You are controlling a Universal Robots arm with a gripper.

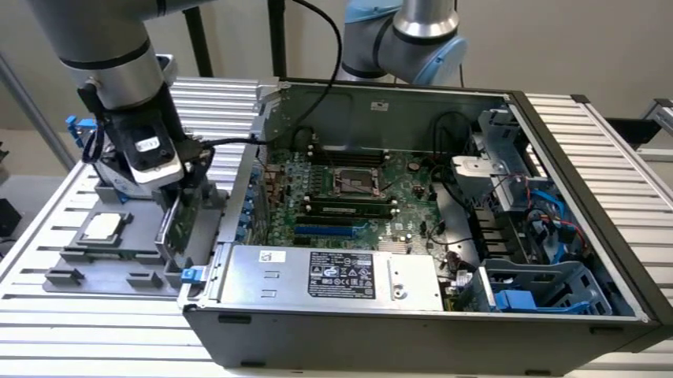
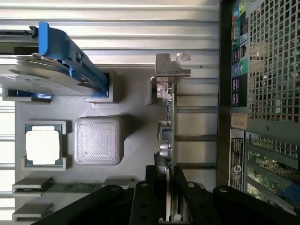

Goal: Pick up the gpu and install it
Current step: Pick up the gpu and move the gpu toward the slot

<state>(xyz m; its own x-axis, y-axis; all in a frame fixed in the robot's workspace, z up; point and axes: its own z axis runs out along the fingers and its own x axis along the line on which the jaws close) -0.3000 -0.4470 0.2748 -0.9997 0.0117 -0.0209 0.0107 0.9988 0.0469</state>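
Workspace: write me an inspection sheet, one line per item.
Surface: slatted metal table with a grey parts tray on it.
Job's things: gpu upright on edge in the tray; open computer case beside it, motherboard exposed.
Clutter: cpu chip, blue-framed hard drive and memory stick in the tray.
Grippers: gripper down at the gpu's edge.
Cables: black cable off the wrist; blue cables inside the case.
Surroundings: plain wall behind.
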